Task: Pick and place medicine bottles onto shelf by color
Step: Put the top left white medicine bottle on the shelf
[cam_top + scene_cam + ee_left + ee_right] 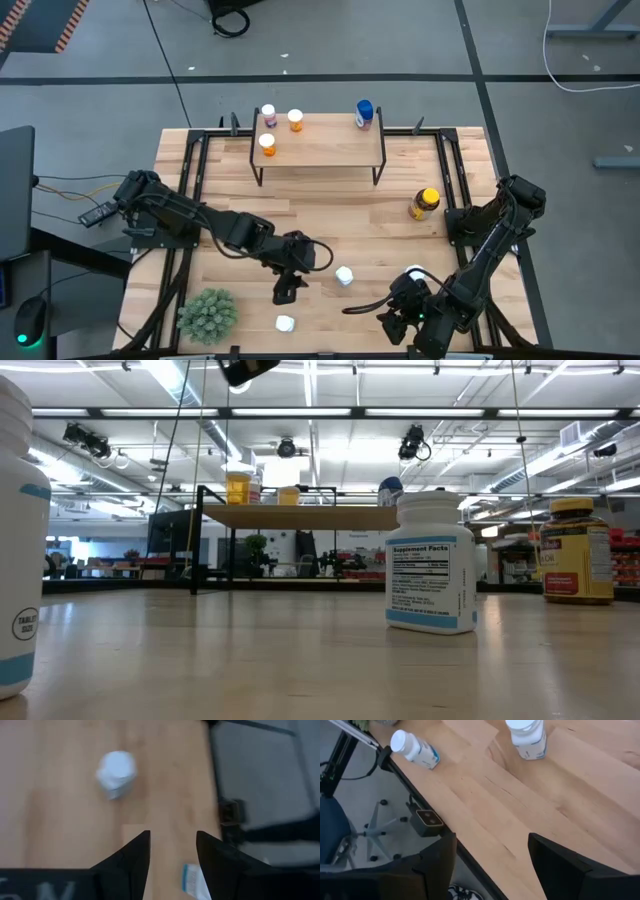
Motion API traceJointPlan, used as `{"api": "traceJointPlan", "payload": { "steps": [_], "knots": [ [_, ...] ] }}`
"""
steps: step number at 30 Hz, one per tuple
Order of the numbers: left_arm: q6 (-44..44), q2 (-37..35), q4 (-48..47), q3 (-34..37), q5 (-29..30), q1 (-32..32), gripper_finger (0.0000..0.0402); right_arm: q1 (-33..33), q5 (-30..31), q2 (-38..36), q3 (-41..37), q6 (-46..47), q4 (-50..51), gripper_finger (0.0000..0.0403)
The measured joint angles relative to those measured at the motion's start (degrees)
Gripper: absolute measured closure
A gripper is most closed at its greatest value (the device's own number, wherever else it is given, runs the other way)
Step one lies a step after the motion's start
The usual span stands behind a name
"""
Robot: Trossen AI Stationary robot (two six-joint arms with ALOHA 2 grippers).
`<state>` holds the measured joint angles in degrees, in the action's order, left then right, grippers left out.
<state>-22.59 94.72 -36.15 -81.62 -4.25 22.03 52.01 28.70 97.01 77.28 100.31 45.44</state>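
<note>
My left gripper [290, 288] [172, 837] is open and empty above the table's near middle. A white bottle [344, 276] [116, 774] stands upright to its right. A second white bottle [286, 324] [192, 880] is by the near edge, just below the gripper and partly hidden by one finger. My right gripper [398, 322] [492, 837] is open and empty over the near edge at the right. The light-wood shelf [320, 150] at the far side carries a pinkish bottle [268, 114], two orange bottles [296, 120] [267, 144] and a blue bottle [364, 113].
A dark amber bottle with a yellow cap [424, 204] stands on the table right of the shelf. A green spiky plant [208, 313] sits at the near left corner. Bare tabletop [330, 220] lies between the shelf and the grippers.
</note>
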Motion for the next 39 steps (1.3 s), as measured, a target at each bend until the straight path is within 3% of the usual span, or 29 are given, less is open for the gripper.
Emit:
{"api": "traceJointPlan", "payload": {
  "steps": [3, 10, 17, 21, 26, 32, 39],
  "knots": [
    [5.7, 0.0, 2.3, 0.0, -3.5, -1.7, 0.0239, -0.7, 0.2, 0.0, 0.0, 0.4, 0.1, 0.0148],
    [22.7, 2.0, 11.2, -0.1, -3.8, -4.7, 0.0228, -2.3, 0.0, 0.0, 0.0, 6.6, 1.6, 0.0148],
    [42.8, 6.4, 11.0, -0.1, -2.1, -4.8, 0.0193, 0.5, -0.7, 0.0, 1.1, 14.7, 0.4, 0.0148],
    [40.6, 6.6, 13.8, 0.0, -1.0, -4.9, 0.0181, 2.6, -0.7, 0.0, 1.1, 18.9, 0.0, 0.0148],
    [31.5, 8.4, 20.5, -0.2, -2.0, -6.3, 0.0183, 3.9, -0.7, 0.0, 1.0, 18.3, 0.0, 0.0148],
    [27.8, 13.1, 18.6, 0.0, -3.4, -8.2, 0.0171, 4.2, -0.7, 0.0, 1.0, 15.4, -0.1, 0.0148],
    [27.4, 14.2, 20.0, 0.0, 6.2, -6.4, 0.0134, 4.9, -0.7, 0.0, 1.0, 10.6, -1.4, 0.0148]
  ]
}}
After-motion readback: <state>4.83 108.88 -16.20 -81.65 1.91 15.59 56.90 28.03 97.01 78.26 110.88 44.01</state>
